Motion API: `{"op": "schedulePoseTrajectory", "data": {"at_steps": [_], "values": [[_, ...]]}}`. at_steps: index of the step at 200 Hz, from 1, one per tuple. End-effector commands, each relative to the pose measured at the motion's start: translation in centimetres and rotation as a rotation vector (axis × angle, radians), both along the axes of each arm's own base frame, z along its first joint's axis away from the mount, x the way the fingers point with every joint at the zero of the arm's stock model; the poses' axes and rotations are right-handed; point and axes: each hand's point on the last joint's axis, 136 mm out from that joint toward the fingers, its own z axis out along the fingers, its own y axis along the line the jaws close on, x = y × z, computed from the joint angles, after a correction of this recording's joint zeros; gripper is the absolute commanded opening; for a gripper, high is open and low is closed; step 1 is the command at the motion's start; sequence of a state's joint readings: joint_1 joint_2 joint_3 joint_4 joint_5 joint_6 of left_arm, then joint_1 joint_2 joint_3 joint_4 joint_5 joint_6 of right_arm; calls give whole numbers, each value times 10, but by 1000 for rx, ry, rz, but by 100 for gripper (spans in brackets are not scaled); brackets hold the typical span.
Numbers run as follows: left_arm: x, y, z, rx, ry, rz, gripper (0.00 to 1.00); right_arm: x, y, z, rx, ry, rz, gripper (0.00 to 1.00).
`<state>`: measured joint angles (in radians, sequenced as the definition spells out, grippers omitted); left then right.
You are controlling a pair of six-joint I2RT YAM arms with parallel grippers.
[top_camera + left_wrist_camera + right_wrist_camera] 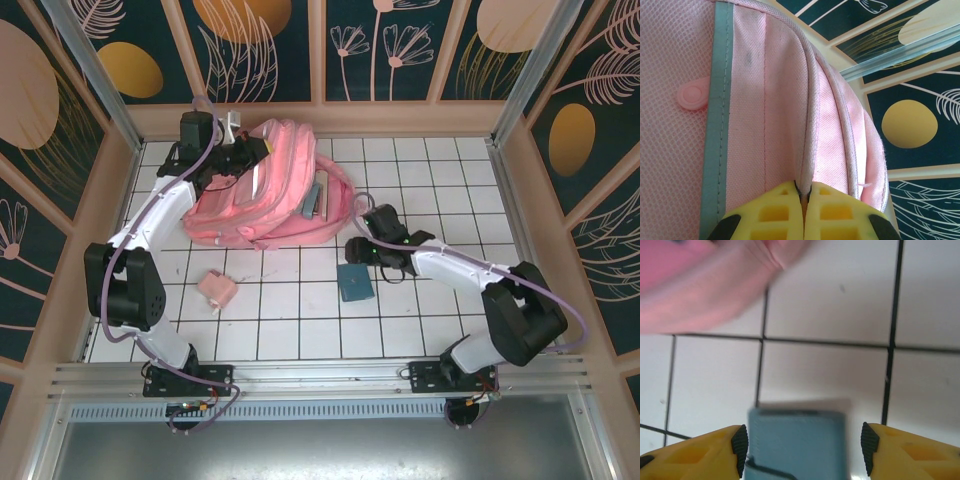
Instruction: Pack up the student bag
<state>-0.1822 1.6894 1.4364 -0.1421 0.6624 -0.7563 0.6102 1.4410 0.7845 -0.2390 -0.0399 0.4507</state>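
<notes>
Top external: soft pink student bag (245,205) lies slumped, pale-striped.

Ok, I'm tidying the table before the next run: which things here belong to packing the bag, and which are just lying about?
In the job:
student bag, pinched by the shut left gripper
teal case, straddled by the open right gripper
grey-blue item resting on the bag

Lying about:
small pink pouch, untouched on the tiles, probably packed later

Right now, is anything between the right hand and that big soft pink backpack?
Nothing visible: bare white tiles separate the right hand from the big soft pink backpack. The small teal box lies between its fingers.
</notes>
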Motion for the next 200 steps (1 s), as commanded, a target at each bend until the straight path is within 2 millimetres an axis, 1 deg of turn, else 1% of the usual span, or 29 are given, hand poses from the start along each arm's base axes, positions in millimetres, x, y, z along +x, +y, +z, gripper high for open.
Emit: {"op": "schedulePoseTrajectory", "data": {"at_steps": [1, 28, 48, 69, 73, 79, 96, 106, 111, 124, 144, 155, 166, 168, 171, 200], "values": [[-8, -7, 54, -25, -153, -52, 0, -9, -1, 1, 126, 24, -22, 63], [-10, -6, 52, -22, -145, -50, 0, -29, -3, -18, 176, 89, -10, 62], [-12, -5, 54, -24, -147, -51, 0, -41, 2, -27, 229, 125, 17, 61], [-14, -5, 57, -29, -151, -50, 0, -49, 5, -38, 254, 163, 23, 56], [-14, -6, 58, -30, -152, -51, 0, -50, 4, -41, 253, 170, 21, 53], [-15, -6, 59, -31, -153, -51, 0, -52, 5, -43, 254, 178, 23, 46], [-15, -6, 61, -34, -155, -51, 0, -53, 5, -46, 261, 180, 21, 30], [-16, -5, 61, -35, -155, -50, 0, -51, 6, -44, 267, 174, 21, 17], [-16, -5, 62, -35, -156, -50, 0, -51, 7, -43, 268, 171, 22, 13], [-17, -5, 64, -35, -162, -48, 0, -46, 7, -35, 269, 150, 19, 0], [-19, -5, 67, -39, -168, -51, 0, -36, 8, -15, 277, 97, 14, 0], [-21, -6, 69, -46, -171, -58, 0, -31, 12, 0, 307, 60, 24, 0], [-21, -6, 72, -50, -178, -59, 0, -26, 18, 18, 349, 25, 38, 0], [-21, -6, 72, -51, -178, -59, 0, -21, 14, 22, 358, 14, 20, 0], [-21, -6, 73, -51, -178, -59, 0, -17, 13, 27, 372, 2, 16, 0], [-23, -8, 79, -72, -191, -74, 0, 8, 23, 84, 497, -123, 35, 0]]}}
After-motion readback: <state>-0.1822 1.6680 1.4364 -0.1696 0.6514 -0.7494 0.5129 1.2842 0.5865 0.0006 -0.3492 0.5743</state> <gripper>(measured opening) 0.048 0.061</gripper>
